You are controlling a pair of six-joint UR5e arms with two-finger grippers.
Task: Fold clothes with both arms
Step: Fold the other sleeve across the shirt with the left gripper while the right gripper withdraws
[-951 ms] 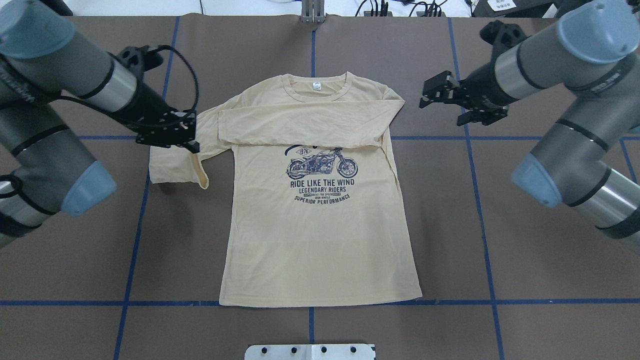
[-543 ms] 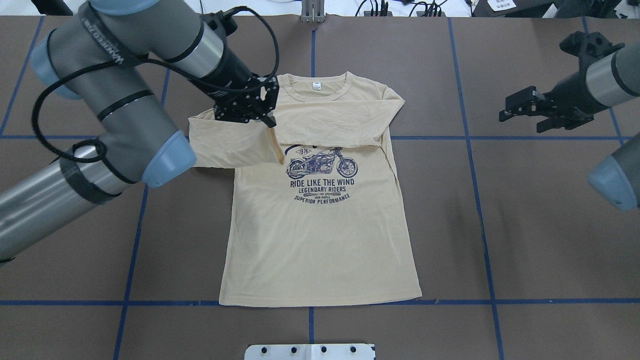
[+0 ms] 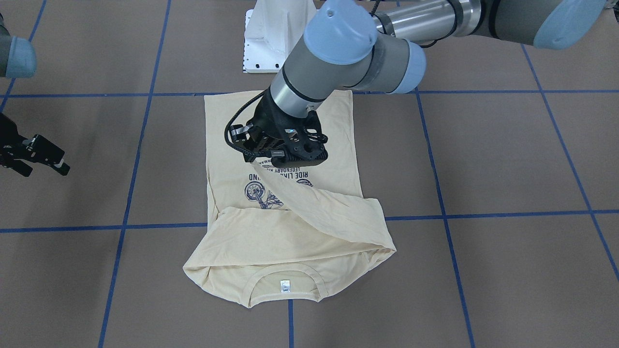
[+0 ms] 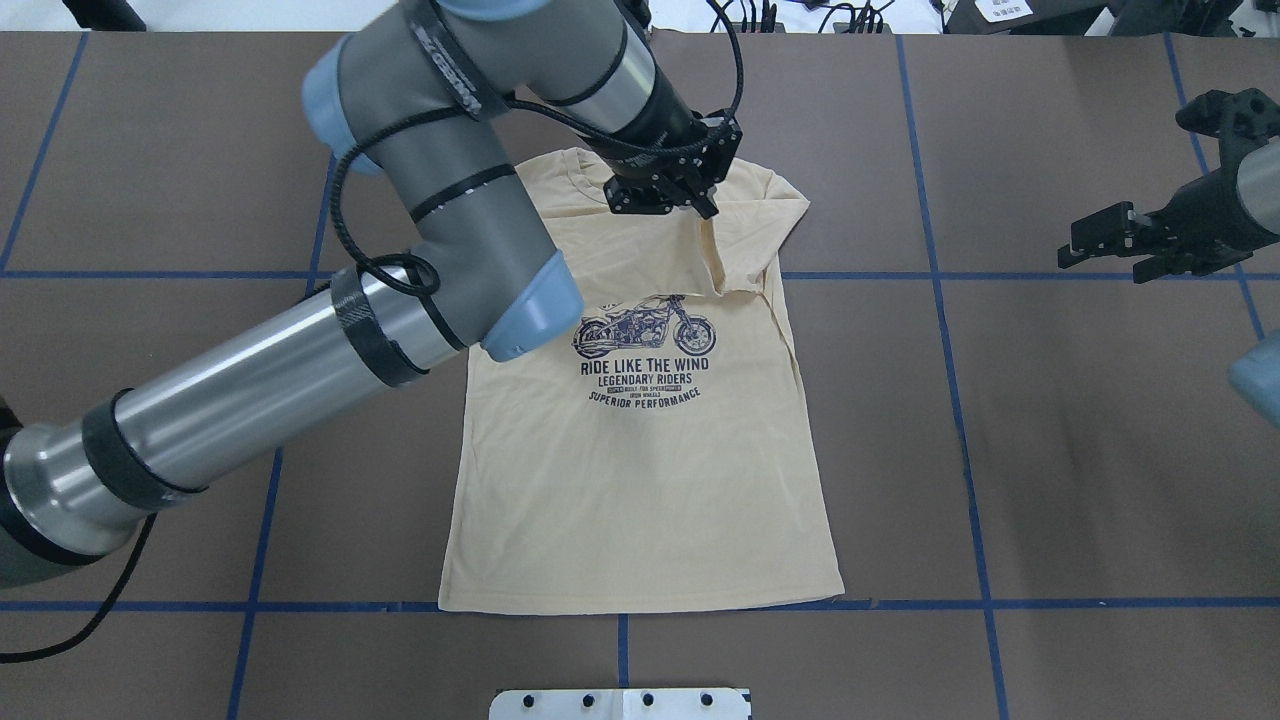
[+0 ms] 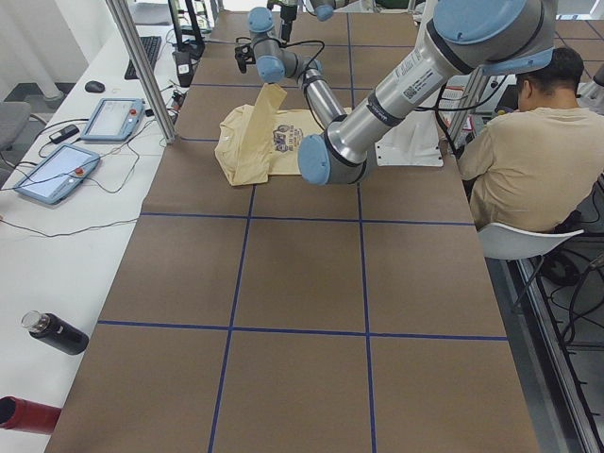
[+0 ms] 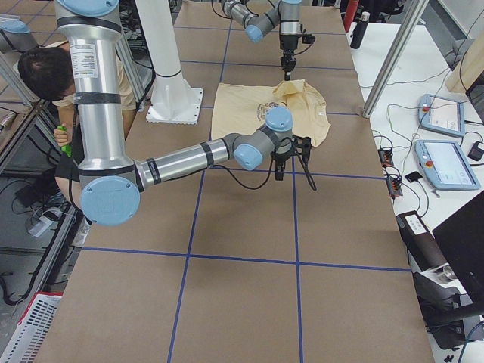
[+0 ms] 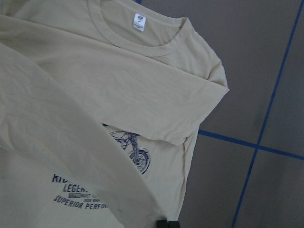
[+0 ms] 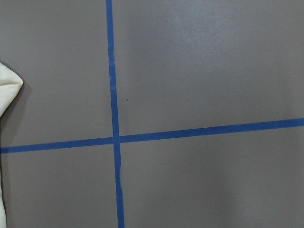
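As the left hand (image 4: pixel 700 208) has crossed the shirt (image 4: pixel 640 480), its sleeve (image 3: pixel 329 208) apparently followed.

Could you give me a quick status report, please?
Left gripper shut on sleeve, raised over shirt. Right gripper open, empty, off shirt. Nothing in the way.

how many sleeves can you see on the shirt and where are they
2. The folded sleeve lies flat across the chest. The lifted sleeve hangs from the left gripper, draped diagonally over the print.
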